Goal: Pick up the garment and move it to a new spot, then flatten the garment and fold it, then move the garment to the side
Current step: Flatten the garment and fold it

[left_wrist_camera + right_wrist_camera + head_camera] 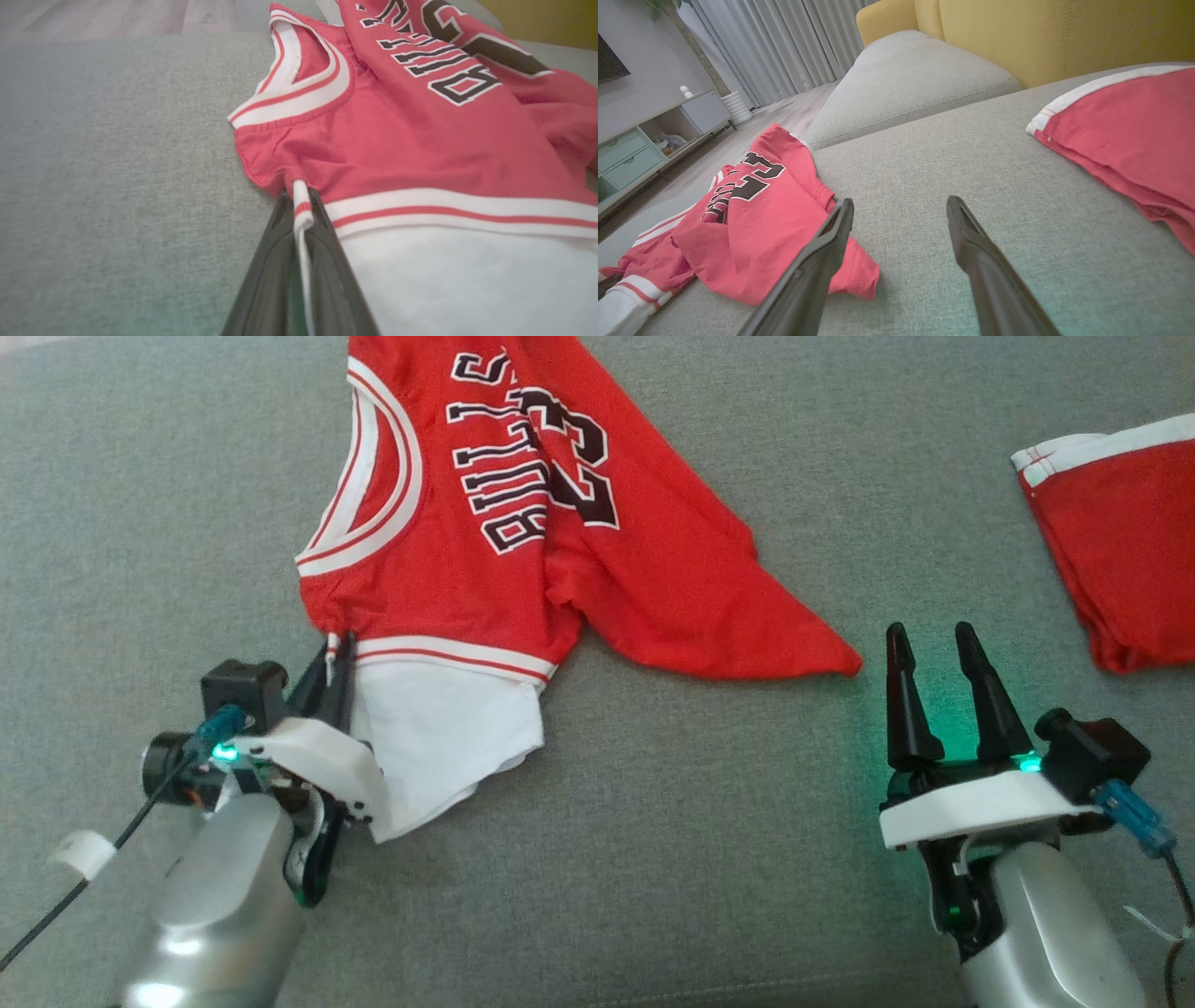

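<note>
- The red Bulls jersey [485, 579] lies crumpled on the grey sofa cushion [653, 849], its lettering sideways and one side folded over itself. A white panel [439, 737] spills out at the near edge.
- The left tool [336, 649] is clenched on the jersey's striped trim [299, 193] at the near-left corner. In the left wrist view the trim runs up between the two dark fingers.
- The right tool [931, 635] is released, its fingers spread with nothing between them. It rests on the cushion just beside the jersey's free red corner [831, 658].
- The step in hand looks like the end of a straightening pull, so the pinch on the narrow trim can soon be let go. Until then, pull slowly and watch that the band does not slide out (it is a thin strip, not a fold of cloth).
- A second hold would probably help: bring the right tool onto that red corner, so the jersey is drawn flat between two points instead of bunching.
- Keep it clear of the second red garment [1120, 560] lying well apart on the right, so the two do not tangle.
</note>
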Motion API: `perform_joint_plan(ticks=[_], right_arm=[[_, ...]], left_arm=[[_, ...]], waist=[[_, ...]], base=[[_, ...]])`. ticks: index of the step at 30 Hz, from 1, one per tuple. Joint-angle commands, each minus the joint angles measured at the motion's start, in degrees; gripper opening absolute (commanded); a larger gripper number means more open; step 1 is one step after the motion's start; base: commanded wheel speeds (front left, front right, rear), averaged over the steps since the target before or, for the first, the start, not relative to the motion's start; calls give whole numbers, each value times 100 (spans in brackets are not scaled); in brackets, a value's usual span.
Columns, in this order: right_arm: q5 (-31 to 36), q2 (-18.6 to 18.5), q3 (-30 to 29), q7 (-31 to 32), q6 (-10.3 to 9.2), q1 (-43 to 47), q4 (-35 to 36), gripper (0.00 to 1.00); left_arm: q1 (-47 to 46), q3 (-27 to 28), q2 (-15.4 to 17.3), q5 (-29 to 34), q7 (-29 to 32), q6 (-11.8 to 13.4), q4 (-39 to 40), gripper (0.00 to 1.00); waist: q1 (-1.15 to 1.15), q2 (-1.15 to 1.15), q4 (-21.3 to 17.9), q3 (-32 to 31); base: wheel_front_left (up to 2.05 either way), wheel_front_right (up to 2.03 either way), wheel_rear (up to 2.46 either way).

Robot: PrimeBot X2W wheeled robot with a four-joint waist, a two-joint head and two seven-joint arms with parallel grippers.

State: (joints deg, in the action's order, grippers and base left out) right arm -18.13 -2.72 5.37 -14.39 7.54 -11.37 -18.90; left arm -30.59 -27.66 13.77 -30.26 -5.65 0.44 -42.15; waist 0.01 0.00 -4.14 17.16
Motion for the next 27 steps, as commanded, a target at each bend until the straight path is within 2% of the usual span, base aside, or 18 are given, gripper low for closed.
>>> perform_joint_plan(ticks=[1, 9, 12, 13, 14, 17, 20, 27], right_arm=[[-1, -16, 125, -61, -5, -146, 199, 100], [54, -16, 149, -61, -5, -204, 180, 100], [80, -16, 171, -61, -5, -215, 152, 100], [82, -16, 176, -61, -5, -214, 143, 100], [81, -16, 187, -61, -5, -210, 134, 100], [69, -16, 195, -61, -5, -175, 114, 100], [61, -16, 176, -61, -5, -114, 85, 100], [89, -16, 92, -61, -5, 72, 11, 100]], left_arm=[[-148, 213, 210, 42, -82, 39, -55, 0], [-807, 255, 360, 320, -713, 216, -531, 0], [-947, 287, 338, 325, -813, 193, -680, 0], [-953, 281, 325, 337, -837, 184, -721, 67], [-932, 268, 308, 337, -852, 154, -767, 100], [-812, 250, 252, 323, -892, 62, -823, 100], [-589, 337, 199, 319, -925, 116, -628, 100], [657, 641, 63, 616, -933, 343, 914, 100]], waist=[[-1, 0, -10, 14], [-1, 0, 43, -10], [-1, 0, 63, -81], [-1, 0, 67, -113], [-1, 0, 67, -148], [-1, 0, 95, -277], [-1, 0, 153, -434], [-1, 0, 357, -778]], base=[[0, 0, 0], [0, 0, 0], [0, 0, 0], [0, 0, 0], [0, 0, 0], [0, 0, 0], [0, 0, 0], [0, 0, 0]])
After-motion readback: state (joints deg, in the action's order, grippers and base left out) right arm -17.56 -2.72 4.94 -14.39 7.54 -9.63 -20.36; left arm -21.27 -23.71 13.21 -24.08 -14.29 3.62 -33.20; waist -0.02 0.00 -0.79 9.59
